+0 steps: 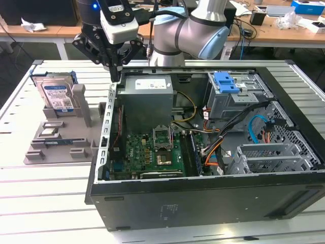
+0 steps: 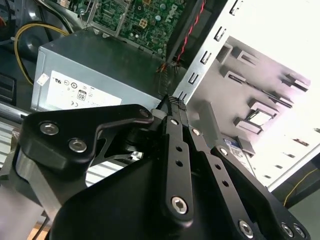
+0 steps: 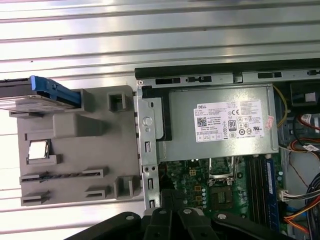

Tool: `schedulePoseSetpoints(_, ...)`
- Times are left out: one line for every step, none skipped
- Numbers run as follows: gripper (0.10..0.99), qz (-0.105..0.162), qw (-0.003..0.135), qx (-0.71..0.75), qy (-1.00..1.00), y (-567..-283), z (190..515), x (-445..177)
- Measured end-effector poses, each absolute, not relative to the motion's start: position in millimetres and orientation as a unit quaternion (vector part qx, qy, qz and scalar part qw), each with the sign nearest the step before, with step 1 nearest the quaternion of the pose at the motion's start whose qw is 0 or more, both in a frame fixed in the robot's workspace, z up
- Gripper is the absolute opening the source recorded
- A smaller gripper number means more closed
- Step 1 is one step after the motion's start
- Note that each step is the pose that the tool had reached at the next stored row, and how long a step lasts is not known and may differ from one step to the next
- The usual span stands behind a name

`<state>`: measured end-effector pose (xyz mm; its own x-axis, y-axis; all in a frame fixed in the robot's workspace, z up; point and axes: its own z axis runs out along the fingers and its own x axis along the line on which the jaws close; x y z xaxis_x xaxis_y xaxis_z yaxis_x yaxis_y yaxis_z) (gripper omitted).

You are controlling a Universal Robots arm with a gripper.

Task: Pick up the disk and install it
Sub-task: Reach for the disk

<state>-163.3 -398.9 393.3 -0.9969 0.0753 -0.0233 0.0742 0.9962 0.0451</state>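
Disk [image 1: 57,95] upright in holder [image 1: 83,107], exterior view's upper left — edges free for grasping; pincer [image 1: 117,75] nearby, tips together, empty.

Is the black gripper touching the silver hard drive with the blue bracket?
Apart. In the exterior view the black gripper hangs over a corner of the black computer case; the silver hard drive stands in a grey holder well to its side.

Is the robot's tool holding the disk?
No, the disk stands in the grey holder at the exterior view's left, apart from the tool, which hangs over the computer case.
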Motion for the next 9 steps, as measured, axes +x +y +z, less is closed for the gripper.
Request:
schedulePoseSetpoints(0.106,0.022,0.012,0.037,0.999,-398.8,393.3,-164.6)
schedulePoseSetpoints(0.106,0.022,0.012,0.037,0.999,-398.9,393.3,-165.6)
schedulePoseSetpoints(0.106,0.022,0.012,0.037,0.999,-398.9,393.3,-166.6)
schedulePoseSetpoints(0.106,0.022,0.012,0.037,0.999,-398.9,393.3,-167.6)
schedulePoseSetpoints(0.106,0.022,0.013,0.037,0.999,-398.9,393.3,-168.9)
schedulePoseSetpoints(0.106,0.022,0.012,0.037,0.999,-398.9,393.3,-170.1)
schedulePoseSetpoints(0.106,0.022,0.012,0.037,0.999,-398.8,393.3,-172.1)
schedulePoseSetpoints(0.106,0.022,0.012,0.037,0.999,-398.8,393.3,-173.8)
schedulePoseSetpoints(0.106,0.022,0.012,0.037,0.999,-398.8,393.3,-175.1)
